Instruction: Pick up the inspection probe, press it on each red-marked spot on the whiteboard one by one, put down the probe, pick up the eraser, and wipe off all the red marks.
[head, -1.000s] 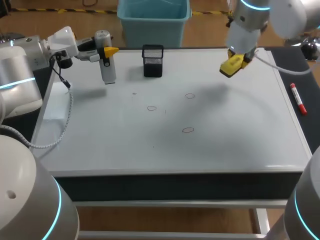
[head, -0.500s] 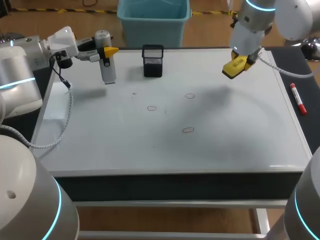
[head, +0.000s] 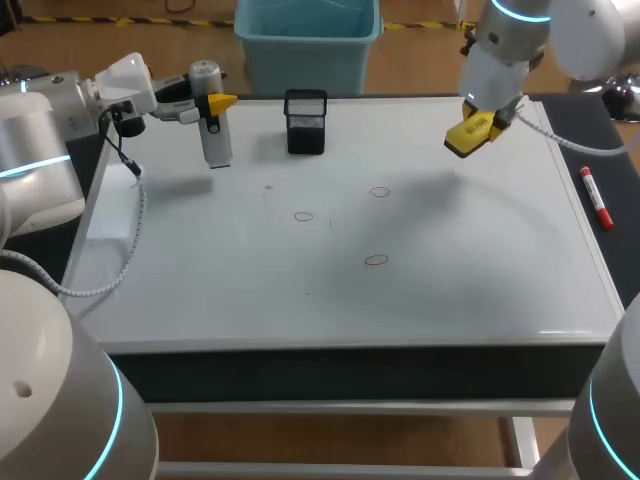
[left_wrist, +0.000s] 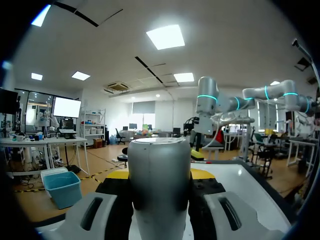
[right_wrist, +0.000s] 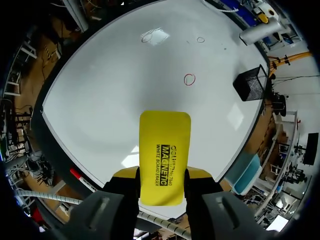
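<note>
A grey and white inspection probe (head: 215, 135) hangs upright over the whiteboard's (head: 200, 260) far left corner. My left gripper (head: 214, 104) is shut on its upper part. In the left wrist view the probe's rounded grey body (left_wrist: 159, 175) fills the gap between the fingers. My right gripper (head: 478, 122) is shut on the yellow eraser (head: 466, 134) above the board's far right part; in the right wrist view the eraser (right_wrist: 164, 152) sticks out ahead of the fingers. Three small red circles lie mid-board: one (head: 379, 191), another (head: 304, 215), a third (head: 375, 260). A red circle (right_wrist: 189, 79) shows ahead of the eraser.
A black mesh pen holder (head: 305, 121) stands at the board's far edge between the two grippers. A red marker (head: 597, 198) lies on the dark strip to the right of the whiteboard. The left arm's grey cable (head: 120, 260) droops over the board's left side.
My right gripper with the eraser shifted slightly to the right, then held still. The left arm and the probe have not moved.
</note>
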